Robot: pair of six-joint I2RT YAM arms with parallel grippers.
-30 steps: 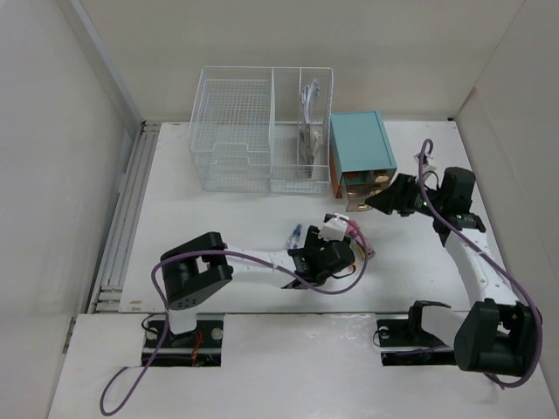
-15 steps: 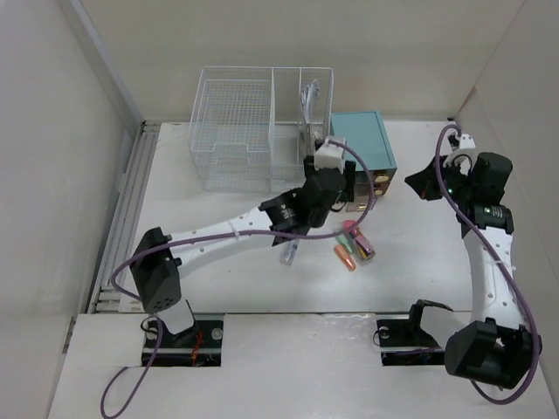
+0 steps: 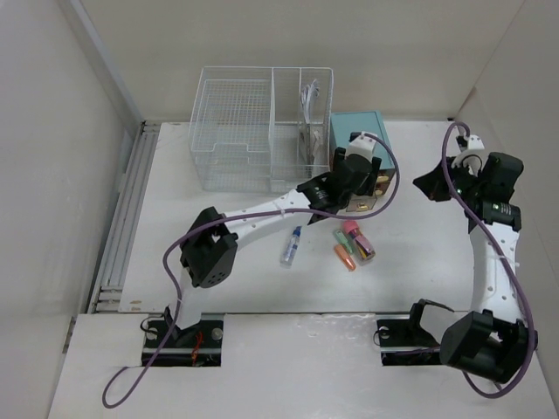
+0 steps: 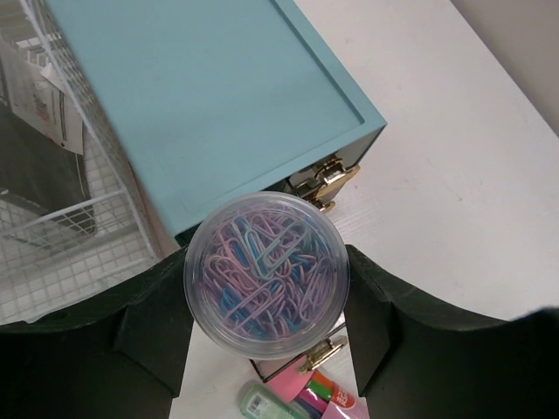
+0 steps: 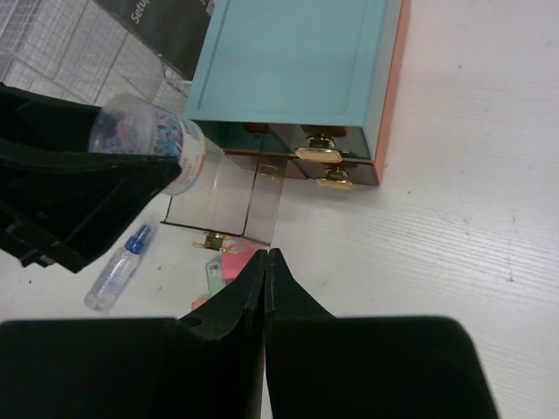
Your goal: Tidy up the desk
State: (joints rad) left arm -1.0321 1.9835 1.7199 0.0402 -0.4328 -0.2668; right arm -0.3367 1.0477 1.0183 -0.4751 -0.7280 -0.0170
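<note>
On the white desk (image 3: 227,227) stands a teal box (image 3: 362,140) with brown drawers. Its lowest drawer (image 5: 231,205) is pulled out towards me. My left gripper (image 4: 266,305) is shut on a clear round tub of pastel paper clips (image 4: 266,271), holding it in the air over the front of the box and the pulled-out drawer. The right wrist view shows the same tub (image 5: 144,144) beside the box's left front corner. My right gripper (image 5: 265,262) is shut and empty. It hangs to the right of the box (image 3: 428,185), apart from it.
A white wire-mesh basket (image 3: 253,131) with papers stands left of the teal box. Coloured highlighters and a small green item (image 3: 354,244) lie in front of the drawer. A small blue-capped bottle (image 3: 291,246) lies left of them. Walls close in both sides.
My left arm swung from the desk's middle up to the teal box with the tub. My right gripper shut and drew back right from the drawers.
</note>
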